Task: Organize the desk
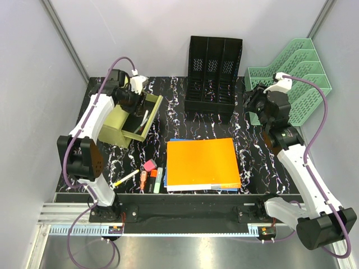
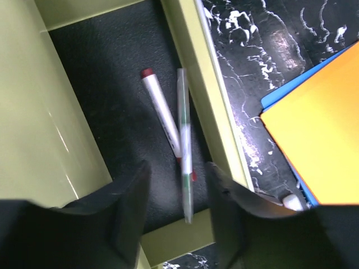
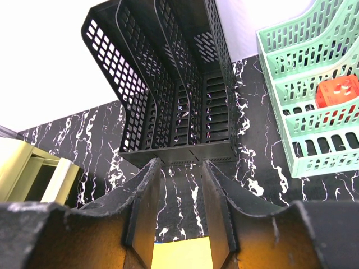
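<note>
My left hand: I am hovering my left hand (image 2: pixel 178 168) over the glossy olive-green open box (image 2: pixel 45 112), at about 10 o'clock on the counter. Its fingers are parted and gripping nothing.
Inside the box: a white pen with a dark red cap (image 2: pixel 161 112) and a slim clear pen with green marking (image 2: pixel 184 140) are lying crossed on the dark floor, just under my fingers.
My right hand: I am holding my right hand (image 3: pixel 180 165) at about 2 o'clock. Its fingers are apart with nothing between them, and it is facing the black mesh three-slot file holder (image 3: pixel 174 84).
Counter: the black, white-veined marble-pattern counter (image 1: pixel 252 162) is spreading out in front of both my bases and carrying everything named here.
Loose items: a white pen with a yellow tip (image 1: pixel 124 178), a pink eraser (image 1: pixel 149 165) and a pale green highlighter (image 1: pixel 159 179) are sitting near the 7 o'clock edge, just beside the orange folder (image 1: pixel 203 159).
Relation that matters: from my left hand the yellow-tipped pen is lying toward 6 o'clock. Its long axis is running from 8 to 2 o'clock, and my left arm is far nearer than my right.
Next move, as I am judging it: I am expecting to close my left hand while it is still over the open box.
</note>
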`<state>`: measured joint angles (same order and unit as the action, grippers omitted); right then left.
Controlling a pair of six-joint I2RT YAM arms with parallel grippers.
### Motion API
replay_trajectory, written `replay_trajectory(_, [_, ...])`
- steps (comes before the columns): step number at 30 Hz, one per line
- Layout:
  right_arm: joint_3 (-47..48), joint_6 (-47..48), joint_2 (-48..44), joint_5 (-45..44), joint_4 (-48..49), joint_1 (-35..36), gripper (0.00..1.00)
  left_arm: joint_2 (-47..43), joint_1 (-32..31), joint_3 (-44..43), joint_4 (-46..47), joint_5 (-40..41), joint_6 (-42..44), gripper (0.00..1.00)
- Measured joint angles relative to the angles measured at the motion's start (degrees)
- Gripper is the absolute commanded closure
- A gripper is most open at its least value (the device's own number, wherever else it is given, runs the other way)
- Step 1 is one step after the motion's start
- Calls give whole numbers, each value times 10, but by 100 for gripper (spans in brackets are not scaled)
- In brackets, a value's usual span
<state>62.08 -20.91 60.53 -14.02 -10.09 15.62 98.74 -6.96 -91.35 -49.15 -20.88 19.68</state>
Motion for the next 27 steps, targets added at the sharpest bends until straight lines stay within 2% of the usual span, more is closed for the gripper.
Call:
replay_trajectory(7, [-4, 0, 0, 0, 0, 0, 55, -37, 0, 5, 10, 9, 6, 38])
replay_trajectory(11, [-4, 1, 0, -3, 0, 0, 54, -127, -10, 41, -38, 1, 90, 36])
replay_trajectory(16, [-4, 1, -1, -5, 0, 0, 54, -291, -40, 237, -91, 9, 217, 34])
replay_trajectory(20, [-4, 1, -2, -5, 0, 0, 53, -341, -52, 392, -137, 38, 294, 34])
replay_trajectory(22, [-4, 1, -3, -5, 0, 0, 53, -349, -53, 438, -148, 50, 322, 34])
replay_trajectory(27, [-4, 0, -3, -5, 0, 0, 53, -370, -53, 477, -150, 65, 360, 34])
